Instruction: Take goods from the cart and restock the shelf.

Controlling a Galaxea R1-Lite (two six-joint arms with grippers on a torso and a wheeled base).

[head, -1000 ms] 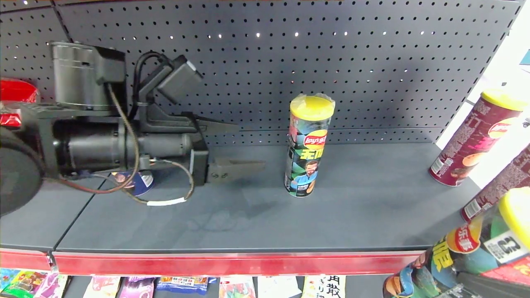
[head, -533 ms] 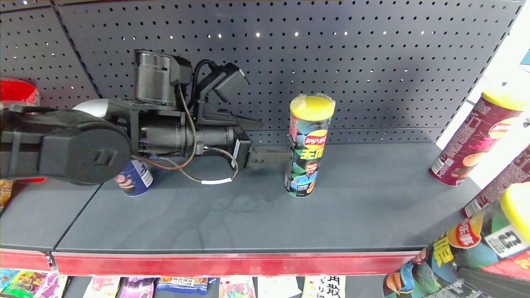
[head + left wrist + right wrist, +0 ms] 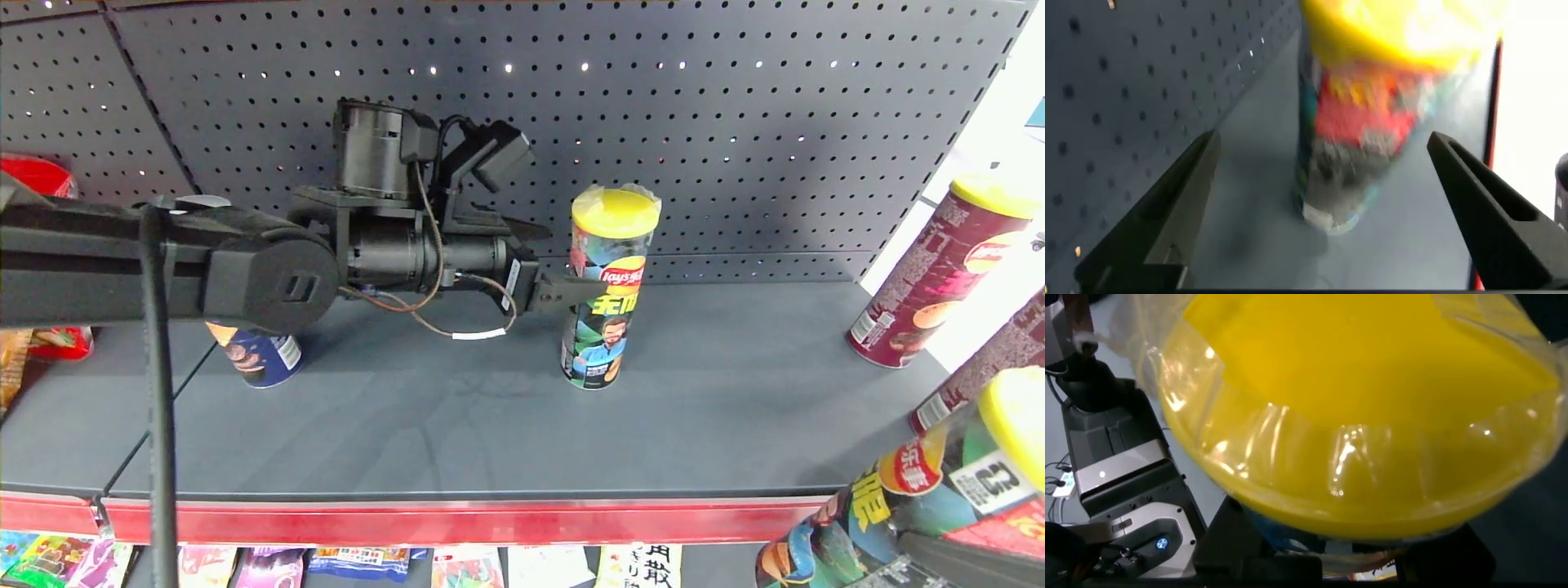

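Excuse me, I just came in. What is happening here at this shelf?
The robot is restocking a shelf. Its left hand is open around an upright, yellow-lidded can in the middle of the shelf, with one finger on each side and not closed on it. Its right hand holds a second can low at the right, off the shelf.

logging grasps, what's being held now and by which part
Left gripper holds nothing, open around the shelf can. Right gripper seems to grip another can by its body.
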